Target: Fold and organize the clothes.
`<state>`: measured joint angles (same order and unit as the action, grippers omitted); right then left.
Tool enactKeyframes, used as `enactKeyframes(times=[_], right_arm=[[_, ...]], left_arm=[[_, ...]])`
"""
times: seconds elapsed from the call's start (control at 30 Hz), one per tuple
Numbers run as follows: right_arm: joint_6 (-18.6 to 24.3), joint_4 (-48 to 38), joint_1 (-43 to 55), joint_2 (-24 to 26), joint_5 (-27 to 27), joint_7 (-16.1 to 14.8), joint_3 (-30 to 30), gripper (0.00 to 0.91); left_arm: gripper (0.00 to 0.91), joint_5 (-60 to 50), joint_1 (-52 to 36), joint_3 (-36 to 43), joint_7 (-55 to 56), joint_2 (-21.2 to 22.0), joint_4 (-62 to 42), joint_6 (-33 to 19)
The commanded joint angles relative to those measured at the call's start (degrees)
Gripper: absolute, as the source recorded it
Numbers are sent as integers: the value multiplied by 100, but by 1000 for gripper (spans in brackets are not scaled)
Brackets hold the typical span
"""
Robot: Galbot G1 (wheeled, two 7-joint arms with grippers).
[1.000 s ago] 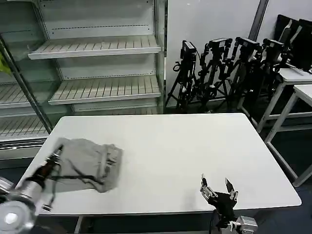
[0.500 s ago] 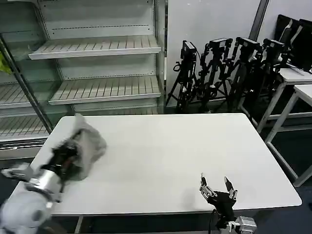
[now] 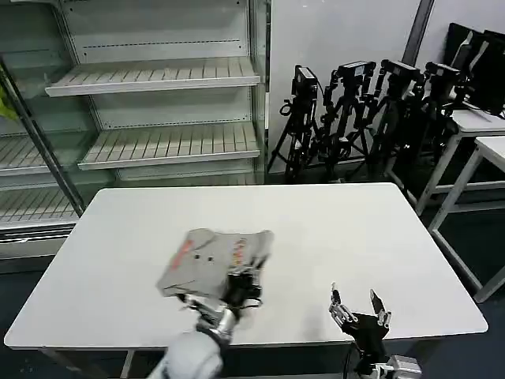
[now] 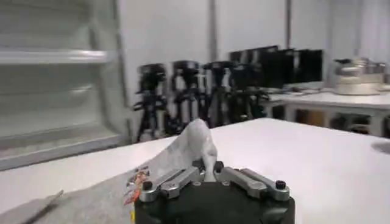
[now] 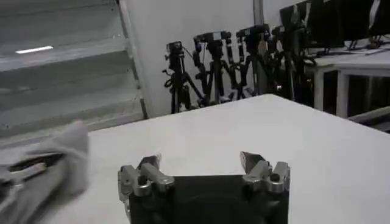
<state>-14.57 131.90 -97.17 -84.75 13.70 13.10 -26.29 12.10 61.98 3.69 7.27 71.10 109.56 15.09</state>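
We see the left gripper [image 3: 246,286] pinching the light grey cotton shirt [image 3: 207,259] mid-table [image 3: 347,229]; the right gripper [image 3: 359,309] sits spread near the front edge.

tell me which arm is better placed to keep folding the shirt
Left. The left gripper is shut on the near edge of the shirt, while the right gripper sits open at the table's near edge, away from it.

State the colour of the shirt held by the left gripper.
Light grey, with small orange-red printed marks; the shirt in the left gripper shows best in the head view.
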Motion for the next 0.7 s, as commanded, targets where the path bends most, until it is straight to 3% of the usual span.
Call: enactKeyframes(times=[0.03, 0.07, 0.47, 0.7], right_arm=[[20, -12, 9, -7, -12, -13, 8, 907], [19, -9, 17, -3, -18, -18, 9, 907], [-12, 25, 66, 34, -43, -39, -4, 907], [382, 61, 91, 145, -742, -308, 8, 907]], left_arm=[[574, -791, -1114, 1051, 303, 1033, -1415, 261], [907, -717, -1179, 998, 380, 1109, -1507, 260], [907, 147, -1644, 698, 583, 1479, -1776, 254], [907, 1217, -1145, 135, 604, 995, -393, -465]])
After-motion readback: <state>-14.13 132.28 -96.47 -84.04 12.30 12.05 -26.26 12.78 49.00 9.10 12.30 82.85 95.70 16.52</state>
